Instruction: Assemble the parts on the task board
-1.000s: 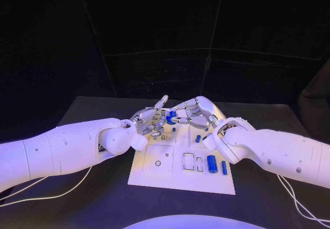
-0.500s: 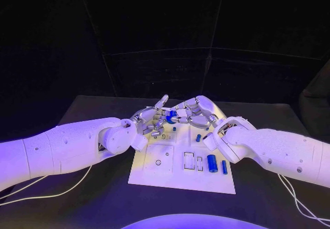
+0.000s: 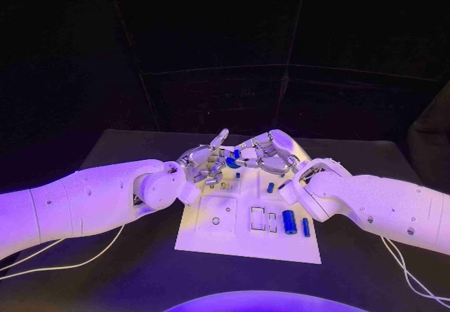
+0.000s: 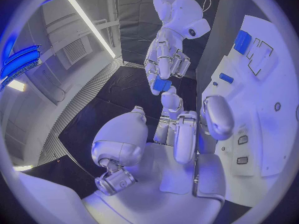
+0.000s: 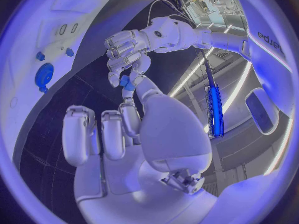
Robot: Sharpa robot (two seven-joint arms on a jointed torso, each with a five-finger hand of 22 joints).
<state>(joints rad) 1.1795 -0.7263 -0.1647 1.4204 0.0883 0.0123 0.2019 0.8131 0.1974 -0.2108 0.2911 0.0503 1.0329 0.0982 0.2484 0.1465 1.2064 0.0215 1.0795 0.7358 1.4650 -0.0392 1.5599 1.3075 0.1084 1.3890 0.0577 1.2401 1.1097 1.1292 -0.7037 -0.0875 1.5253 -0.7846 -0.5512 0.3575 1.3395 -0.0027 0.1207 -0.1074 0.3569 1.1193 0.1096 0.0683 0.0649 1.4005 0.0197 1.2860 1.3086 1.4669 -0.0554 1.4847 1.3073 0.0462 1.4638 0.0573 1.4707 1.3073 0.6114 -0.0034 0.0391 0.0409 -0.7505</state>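
Progress: early-to-mid, seemingly | small blue part (image 4: pixel 162 85) pinched between left hand (image 3: pixel 205 166) and right hand (image 3: pixel 265 155), raised above task board (image 3: pixel 220 239) | loose blue parts (image 3: pixel 289 221) left beside right hand

A robot lab or demo booth, by the look of it: a black table (image 3: pixel 131 260) ringed by dark curtains (image 3: pixel 216 65), long strip lights (image 4: pixel 90 22) overhead, ribbed wall panels (image 4: pixel 87 99), and a white task board (image 3: pixel 246 227) laid out for testing.
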